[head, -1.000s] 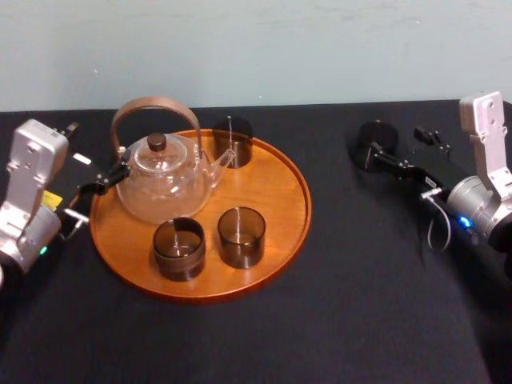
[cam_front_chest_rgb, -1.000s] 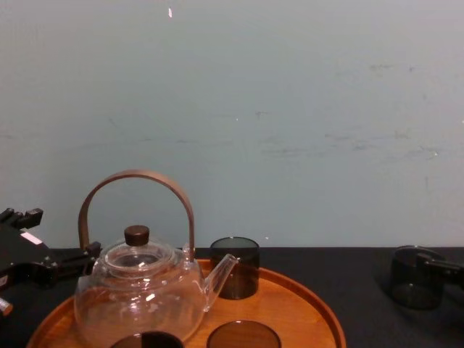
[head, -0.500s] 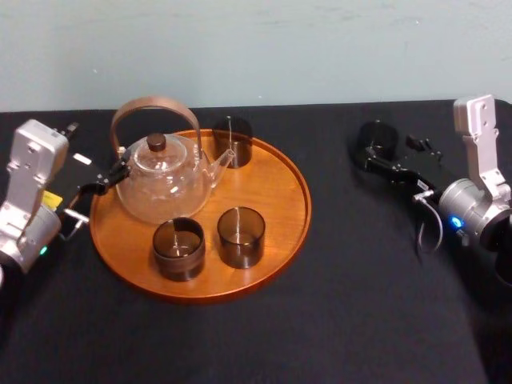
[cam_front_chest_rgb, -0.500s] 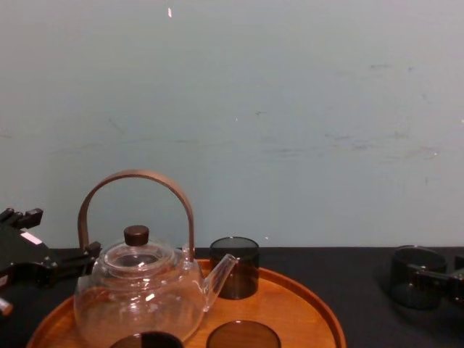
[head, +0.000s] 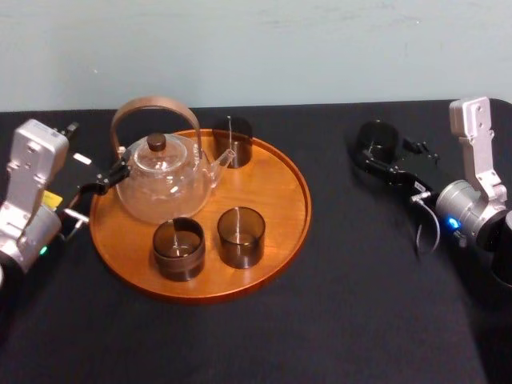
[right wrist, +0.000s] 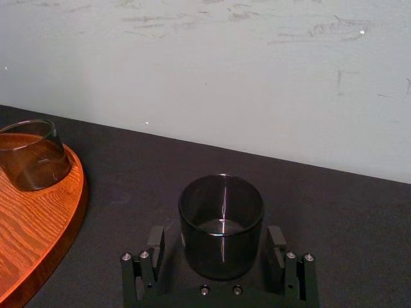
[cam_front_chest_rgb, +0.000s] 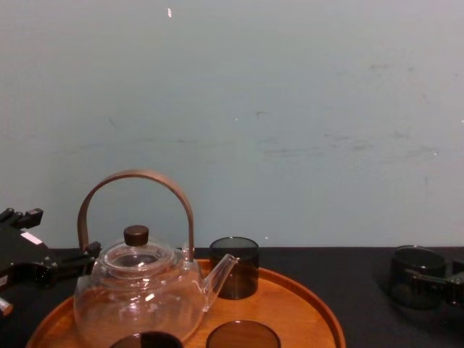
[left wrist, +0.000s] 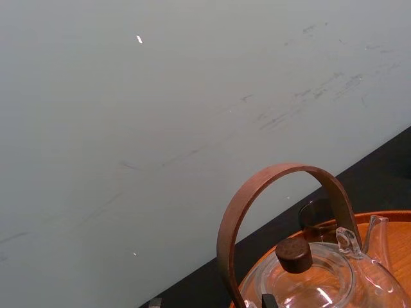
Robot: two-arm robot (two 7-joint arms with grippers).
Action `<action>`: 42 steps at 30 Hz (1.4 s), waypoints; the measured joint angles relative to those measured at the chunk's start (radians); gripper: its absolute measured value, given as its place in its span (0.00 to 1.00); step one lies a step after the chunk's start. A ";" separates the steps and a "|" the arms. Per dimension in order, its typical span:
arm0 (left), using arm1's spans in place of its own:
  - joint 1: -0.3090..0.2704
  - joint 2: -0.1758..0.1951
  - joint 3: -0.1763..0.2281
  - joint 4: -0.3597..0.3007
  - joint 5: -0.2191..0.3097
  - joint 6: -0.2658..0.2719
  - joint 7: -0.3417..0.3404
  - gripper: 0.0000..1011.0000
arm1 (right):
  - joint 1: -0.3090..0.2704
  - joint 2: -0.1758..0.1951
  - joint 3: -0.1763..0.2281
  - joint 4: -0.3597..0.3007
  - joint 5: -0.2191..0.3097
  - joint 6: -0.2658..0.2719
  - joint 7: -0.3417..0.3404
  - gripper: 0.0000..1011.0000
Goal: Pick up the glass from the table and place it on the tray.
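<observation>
The glass point(head: 374, 141), a dark smoky tumbler, stands upright on the black table point(head: 360, 304) at the far right, well away from the tray point(head: 276, 192). My right gripper point(head: 386, 162) is open and straddles it. In the right wrist view the glass point(right wrist: 221, 221) sits between the two fingers point(right wrist: 154, 247), with a small gap on each side. From the chest the glass point(cam_front_chest_rgb: 415, 275) shows at the right edge with a finger point(cam_front_chest_rgb: 431, 285) across its lower part. My left gripper point(head: 100, 184) rests beside the tray's left rim.
The round wooden tray holds a glass teapot point(head: 160, 182) with a brown hoop handle and three dark glasses: two at the front point(head: 179, 248) point(head: 241, 236) and one at the back point(head: 232, 141). Bare tray surface lies on its right side. A pale wall runs behind the table.
My right gripper has come down and forward so that its fingers now flank the glass. The glass, the tray and the left arm have not moved.
</observation>
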 joint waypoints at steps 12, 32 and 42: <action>0.000 0.000 0.000 0.000 0.000 0.000 0.000 1.00 | 0.041 -0.012 -0.011 0.056 0.006 -0.004 0.010 1.00; 0.000 0.000 0.000 0.000 0.000 0.000 0.000 1.00 | 0.152 -0.043 -0.017 0.216 0.011 -0.010 0.029 1.00; 0.000 0.000 0.000 0.000 0.000 0.000 0.000 1.00 | 0.169 -0.048 -0.022 0.237 0.008 -0.013 0.036 1.00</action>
